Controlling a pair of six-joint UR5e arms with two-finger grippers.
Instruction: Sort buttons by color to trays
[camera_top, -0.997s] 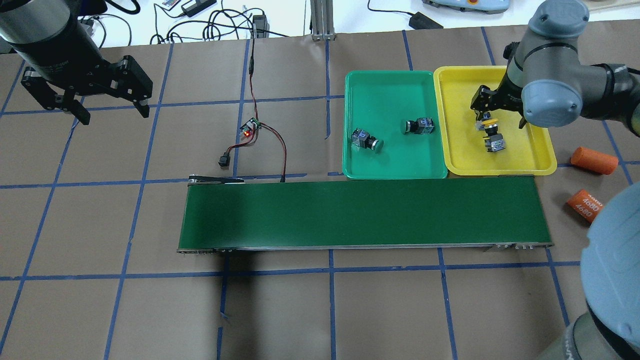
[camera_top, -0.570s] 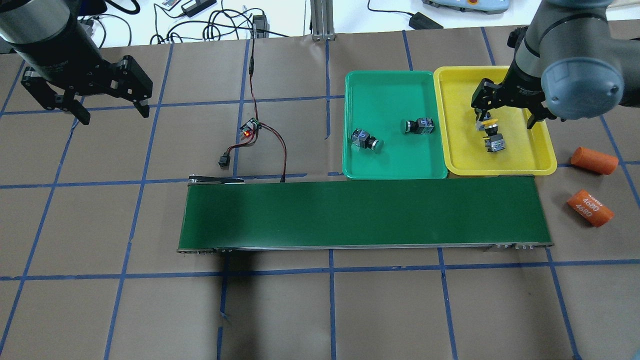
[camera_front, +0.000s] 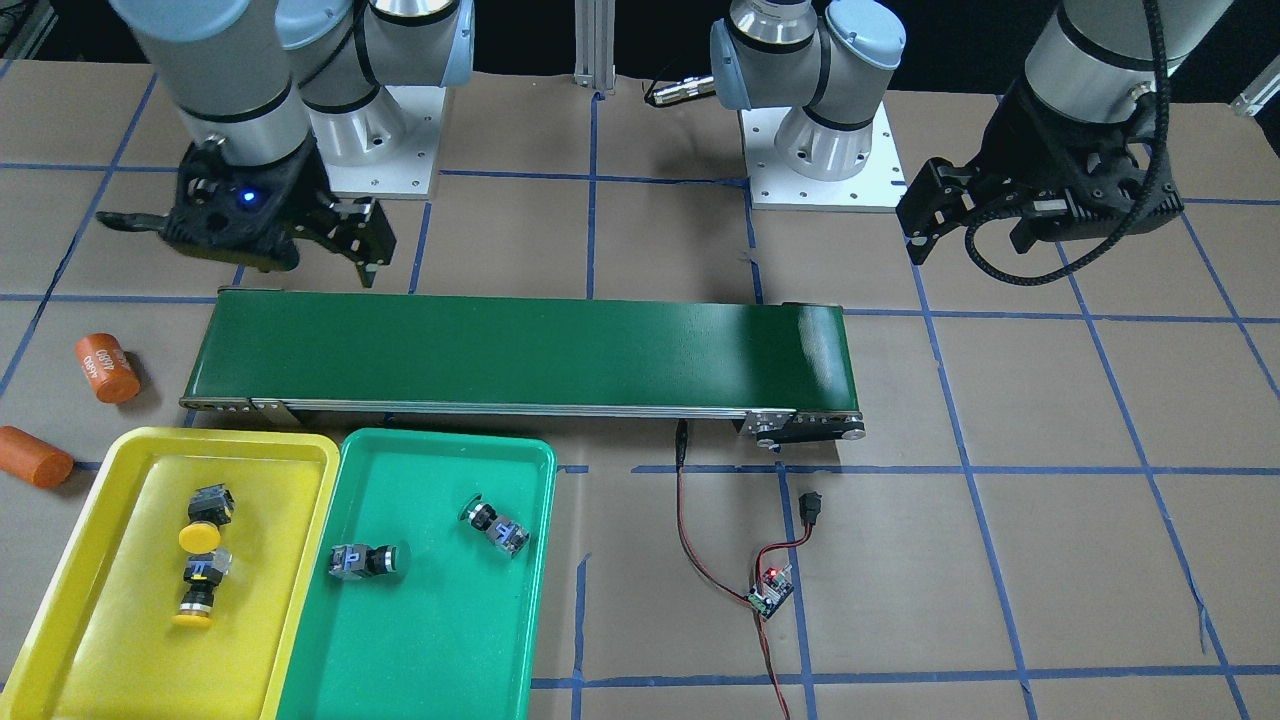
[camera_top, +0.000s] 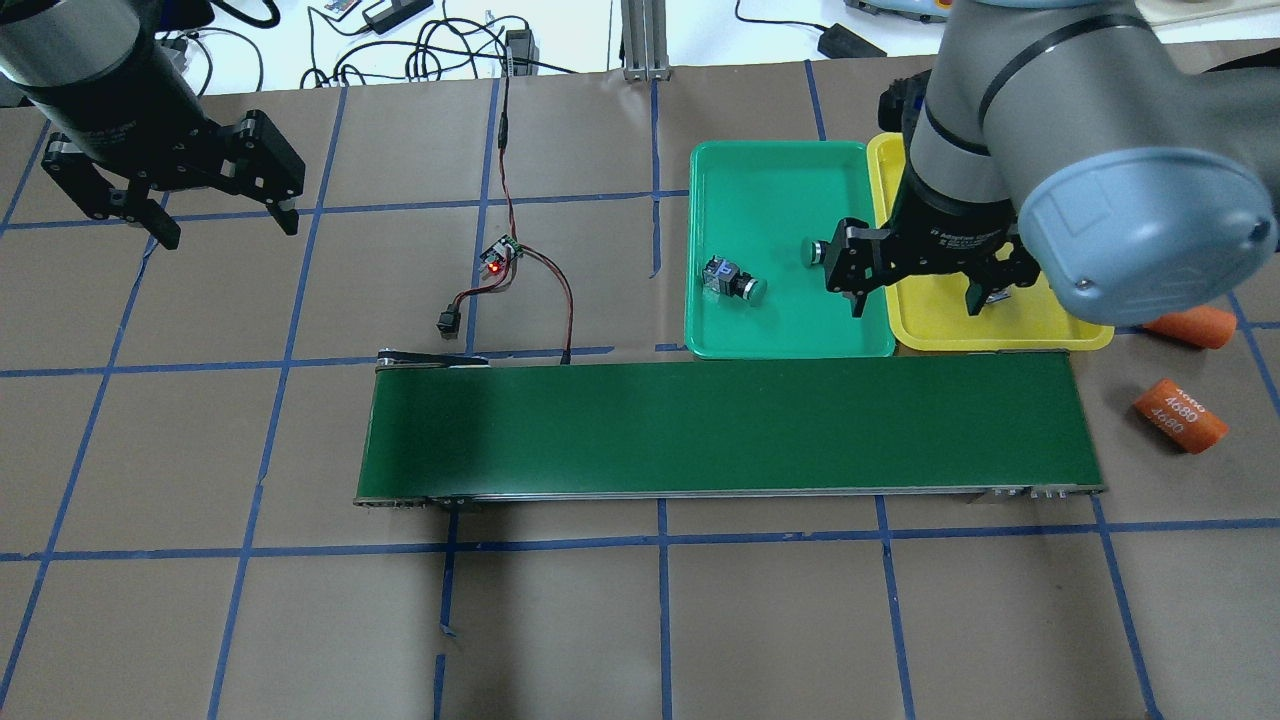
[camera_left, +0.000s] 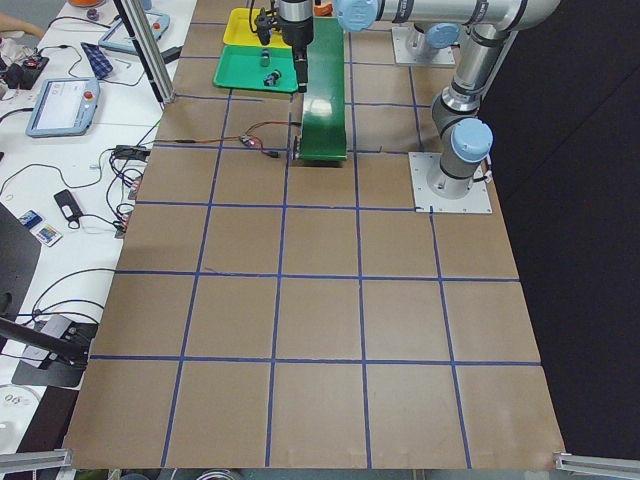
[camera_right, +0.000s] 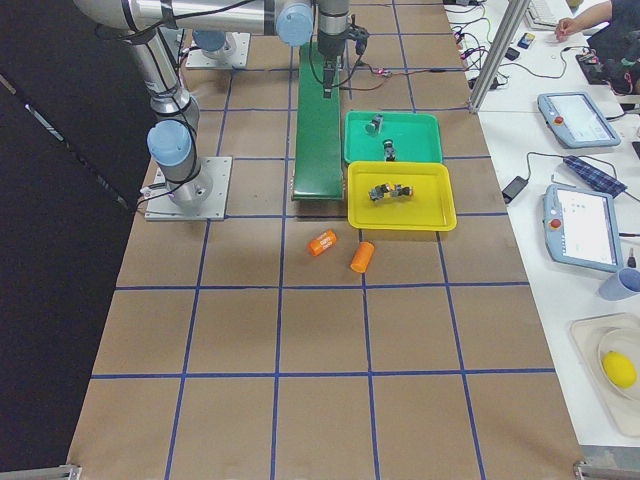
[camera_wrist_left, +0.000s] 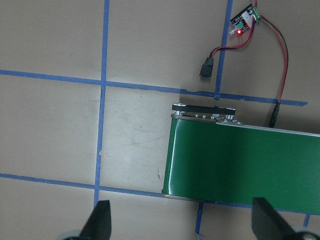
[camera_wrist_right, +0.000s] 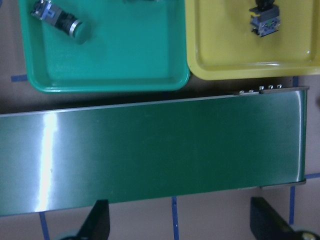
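Yellow-capped push-buttons (camera_front: 199, 537) lie in the yellow plastic tray (camera_front: 90, 630), well apart from my wide-open right gripper (camera_top: 915, 300) above the dark-green conveyor belt (camera_front: 520, 350).

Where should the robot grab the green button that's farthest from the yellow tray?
Grab the green button by its blocky body, from straight above. It lies on its side in the green tray, so the body's flat sides are easy to pinch; the round cap would likely slip.

Glossy plastic trays (camera_front: 330, 445); matt brown paper table cover (camera_front: 1000, 600).
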